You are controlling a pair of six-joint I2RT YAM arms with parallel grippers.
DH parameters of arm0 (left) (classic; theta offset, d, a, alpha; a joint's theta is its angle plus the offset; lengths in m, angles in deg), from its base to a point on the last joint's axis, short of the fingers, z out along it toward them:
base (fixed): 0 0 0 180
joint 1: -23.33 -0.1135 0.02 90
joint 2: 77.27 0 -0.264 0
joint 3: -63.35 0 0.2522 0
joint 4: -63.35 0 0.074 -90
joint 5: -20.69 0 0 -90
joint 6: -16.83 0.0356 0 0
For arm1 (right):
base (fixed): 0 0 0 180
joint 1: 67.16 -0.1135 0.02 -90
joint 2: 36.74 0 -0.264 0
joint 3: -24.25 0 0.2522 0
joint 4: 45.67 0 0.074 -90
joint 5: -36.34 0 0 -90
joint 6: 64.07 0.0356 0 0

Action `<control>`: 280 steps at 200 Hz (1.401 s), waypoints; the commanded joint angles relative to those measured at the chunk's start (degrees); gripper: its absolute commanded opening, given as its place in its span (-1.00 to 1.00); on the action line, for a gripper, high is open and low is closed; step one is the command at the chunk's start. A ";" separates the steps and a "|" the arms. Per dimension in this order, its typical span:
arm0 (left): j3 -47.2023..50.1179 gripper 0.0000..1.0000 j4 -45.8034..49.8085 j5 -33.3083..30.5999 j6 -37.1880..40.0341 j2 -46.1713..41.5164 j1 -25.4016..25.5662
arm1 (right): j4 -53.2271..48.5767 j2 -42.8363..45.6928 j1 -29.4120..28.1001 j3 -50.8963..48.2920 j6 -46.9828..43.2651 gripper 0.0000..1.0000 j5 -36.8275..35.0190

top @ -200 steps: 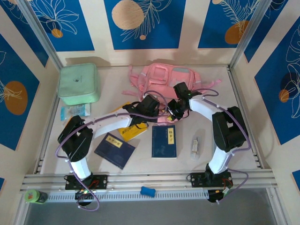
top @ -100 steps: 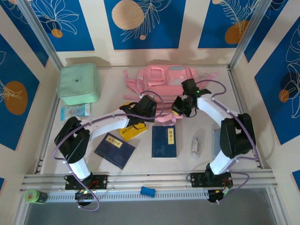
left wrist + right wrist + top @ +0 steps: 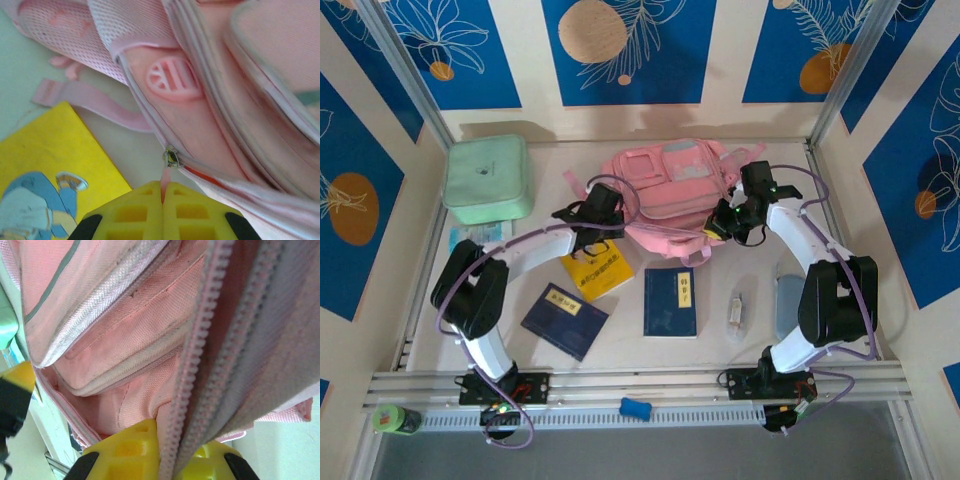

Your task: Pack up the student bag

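While the student bag (image 3: 665, 190) lies at the far middle of the table (image 3: 720, 340), the left gripper (image 3: 162, 192) is pinched together on the pink zip pull (image 3: 163, 176) at the bag's near left side, just beside a yellow book (image 3: 598, 270). On the bag's right side, the right gripper (image 3: 167, 440) is clamped on the zip edge (image 3: 200, 340) of an open pocket.

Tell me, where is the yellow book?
In the top view the yellow book lies on the table left of centre, between the bag behind it and the dark blue notebook in front.
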 commanded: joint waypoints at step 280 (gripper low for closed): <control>35.52 0.22 0.14 11.90 -13.11 -37.79 -8.64 | 7.56 -13.09 -35.28 7.38 0.63 0.62 -10.11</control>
